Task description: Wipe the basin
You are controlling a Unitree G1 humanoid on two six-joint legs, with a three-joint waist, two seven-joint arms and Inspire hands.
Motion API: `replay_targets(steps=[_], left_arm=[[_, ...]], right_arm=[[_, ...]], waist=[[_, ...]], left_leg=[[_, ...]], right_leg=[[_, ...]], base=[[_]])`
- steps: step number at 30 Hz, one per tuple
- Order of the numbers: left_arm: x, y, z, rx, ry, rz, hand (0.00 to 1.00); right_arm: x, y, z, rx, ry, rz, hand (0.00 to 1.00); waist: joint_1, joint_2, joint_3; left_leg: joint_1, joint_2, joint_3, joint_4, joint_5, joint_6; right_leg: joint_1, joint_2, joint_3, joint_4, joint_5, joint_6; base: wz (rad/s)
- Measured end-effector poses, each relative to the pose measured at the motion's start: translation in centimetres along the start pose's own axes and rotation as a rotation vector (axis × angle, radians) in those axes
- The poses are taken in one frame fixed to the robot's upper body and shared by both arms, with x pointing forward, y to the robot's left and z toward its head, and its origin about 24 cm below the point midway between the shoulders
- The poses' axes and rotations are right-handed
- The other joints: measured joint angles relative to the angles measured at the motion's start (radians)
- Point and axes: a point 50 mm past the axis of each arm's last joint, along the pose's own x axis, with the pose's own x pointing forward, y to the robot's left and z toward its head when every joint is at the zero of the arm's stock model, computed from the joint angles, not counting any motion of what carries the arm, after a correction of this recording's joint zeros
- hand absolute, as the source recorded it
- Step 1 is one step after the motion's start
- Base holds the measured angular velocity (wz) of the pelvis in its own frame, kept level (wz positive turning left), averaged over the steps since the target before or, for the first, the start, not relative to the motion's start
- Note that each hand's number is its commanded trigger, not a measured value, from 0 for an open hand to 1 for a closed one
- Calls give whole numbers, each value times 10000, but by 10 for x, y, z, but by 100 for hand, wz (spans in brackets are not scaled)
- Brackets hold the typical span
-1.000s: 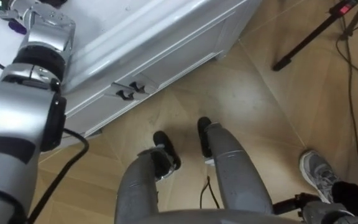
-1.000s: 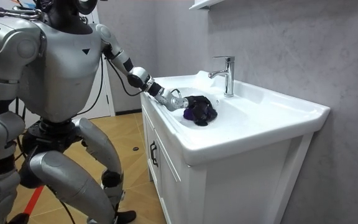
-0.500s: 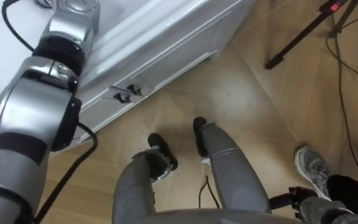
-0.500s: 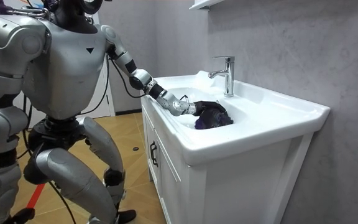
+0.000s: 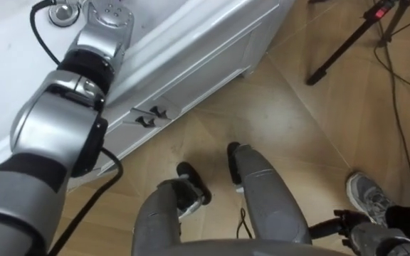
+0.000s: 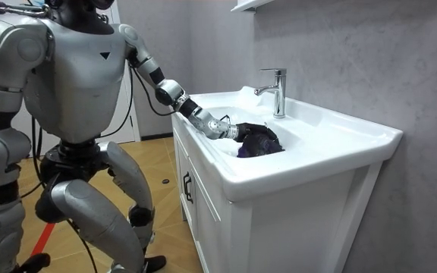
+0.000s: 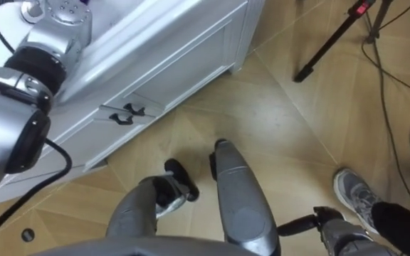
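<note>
The robot stands on the wooden floor point(image 5: 262, 107) in front of the white cabinet point(image 6: 279, 227), on the room view's left, knees bent and body leaning a little toward it. Its left arm reaches out and down over the rim of the basin point(image 6: 332, 152), the forearm pointing toward the room view's right, roughly along the basin's length. The left hand point(image 6: 226, 130) sits low inside the bowl, right against a dark purple cloth point(image 6: 260, 140). The cloth is a bunched lump on the basin floor just in front of the tap point(image 6: 278, 91). It looks slightly longer in line with the arm, though from here I would not swear to it. Whether the hand is clamped on the cloth or only pressed to it I cannot tell, as the cloth hides its far end. The right hand point(image 7: 322, 217) hangs low by the robot's side, its state unclear, near a person's shoe point(image 7: 351, 188). Two dark handles point(image 5: 151, 115) show on the cabinet doors.
</note>
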Motion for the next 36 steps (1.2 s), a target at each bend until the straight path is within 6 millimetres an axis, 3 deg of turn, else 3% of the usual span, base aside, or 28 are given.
replay_targets(steps=[7,14,17,18,19,22,25,36], left_arm=[[0,6,-23,229,539,-394,100],[0,18,-49,890,1020,-950,100],[-2,23,-64,1155,1528,-1097,100],[-4,25,-74,1235,1846,-1227,100],[-7,28,-83,1251,2204,-1335,100],[-10,41,-106,2010,2994,-1370,100],[-19,55,-132,2573,3889,-1277,100],[-41,99,-183,3789,5443,-908,100]], right_arm=[[0,0,4,-135,-172,-35,0],[0,-1,-2,-178,68,-294,0],[0,-1,-1,-281,45,-414,0],[0,-1,-3,-203,102,-419,0],[0,-2,-6,-51,188,-448,0],[0,-4,-11,148,314,-578,0],[0,-9,-19,282,543,-840,0],[-2,-14,-52,-299,1213,-1106,0]], waist=[[-15,-134,76],[14,-425,10],[91,-446,-35],[156,-468,-111],[218,-445,-244],[270,-442,-300],[446,-309,-476],[1330,-83,-750]], left_leg=[[672,8,151,-122,-81,-106],[1166,48,74,-79,-145,-223],[1375,74,63,-133,-179,-249],[1510,71,57,-171,-190,-264],[1562,78,27,-172,-199,-277],[1899,82,-100,-195,-207,-303],[2216,172,-152,-372,-192,-353],[3595,-12,-450,-1436,50,-549]], right_leg=[[507,60,164,74,-146,-39],[1053,85,59,69,-274,-132],[1290,119,48,-25,-275,-133],[1398,123,57,-36,-289,-136],[1483,136,36,-63,-302,-138],[1965,174,-176,-260,-291,-164],[2376,262,-222,-578,-259,-184],[3885,313,-509,-1621,-188,-209]], base=[[-6],[2],[-6],[-4],[0],[10],[1],[7]])
